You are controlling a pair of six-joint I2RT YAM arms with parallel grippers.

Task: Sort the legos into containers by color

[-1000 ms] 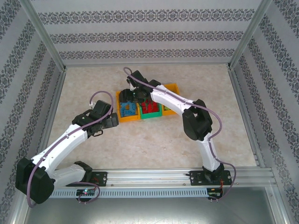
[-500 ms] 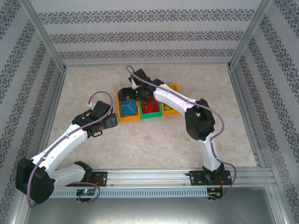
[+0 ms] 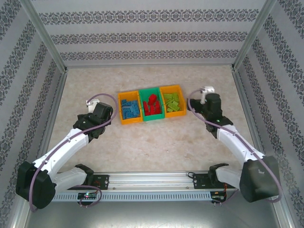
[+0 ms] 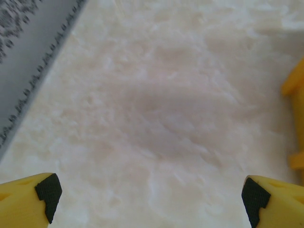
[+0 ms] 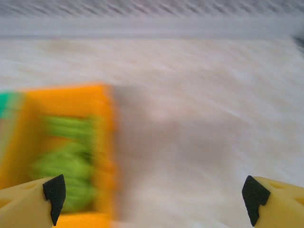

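Three joined containers stand in a row at mid-table. The left orange bin holds blue legos. The green bin holds red legos. The right orange bin holds light green legos, which show blurred in the right wrist view. My left gripper hovers left of the bins, open and empty, with an orange bin edge at its right. My right gripper is to the right of the bins, open and empty.
Patterned walls and an aluminium frame enclose the pale table. The frame's left rail runs close by my left gripper. The arms' mounting rail spans the near edge. Bare tabletop lies between the bins and that rail.
My right arm has swung away from above the bins to their right side, and its jaws have opened wide. My left gripper has drawn back a little to the left.
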